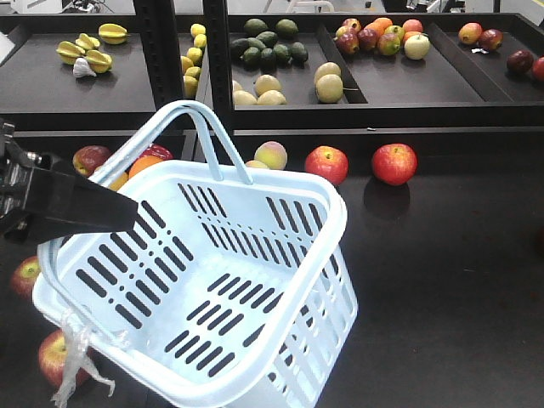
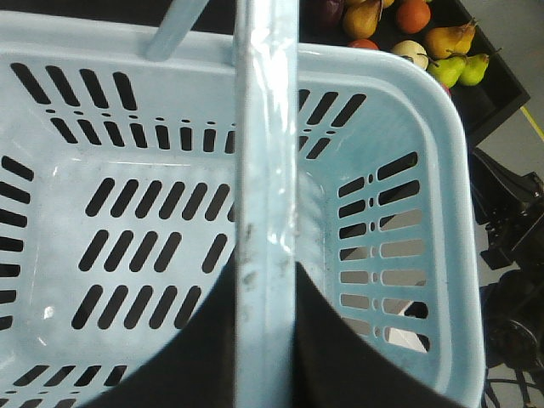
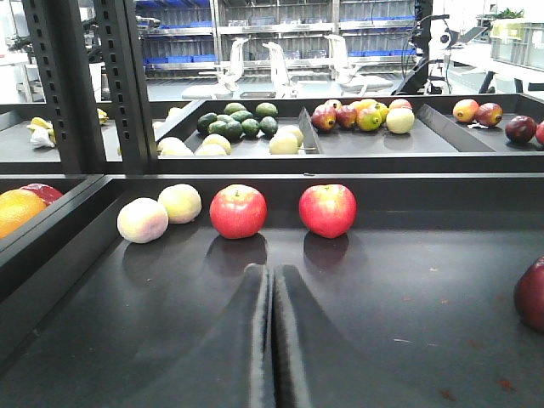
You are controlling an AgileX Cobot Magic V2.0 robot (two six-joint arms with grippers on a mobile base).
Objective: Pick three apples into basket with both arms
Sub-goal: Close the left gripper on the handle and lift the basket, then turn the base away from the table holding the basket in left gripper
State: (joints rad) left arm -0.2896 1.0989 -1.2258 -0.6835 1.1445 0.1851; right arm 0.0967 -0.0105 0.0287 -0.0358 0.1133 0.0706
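Note:
The pale blue basket (image 1: 280, 183) fills the front view, tilted and empty, with a clear plastic scrap (image 1: 78, 357) at its near corner. My left gripper (image 1: 126, 212) is at its left rim. In the left wrist view this left gripper (image 2: 265, 274) is shut on the basket's handle bar (image 2: 265, 153), which runs between the fingers. Two red apples (image 1: 326, 164) (image 1: 393, 163) lie on the dark shelf behind the basket. They show ahead of my right gripper (image 3: 272, 272) as apples (image 3: 238, 211) (image 3: 327, 210). The right gripper is shut and holds nothing.
More red apples (image 1: 91, 159) (image 1: 25, 276) (image 1: 55, 357) and an orange (image 1: 144, 161) lie left of the basket. Pale fruits (image 3: 143, 220) (image 3: 180, 203) sit beside the apples, and a dark red fruit (image 3: 531, 293) at the right edge. Black shelf posts (image 1: 157, 51) and an upper fruit tray (image 1: 382, 81) stand behind.

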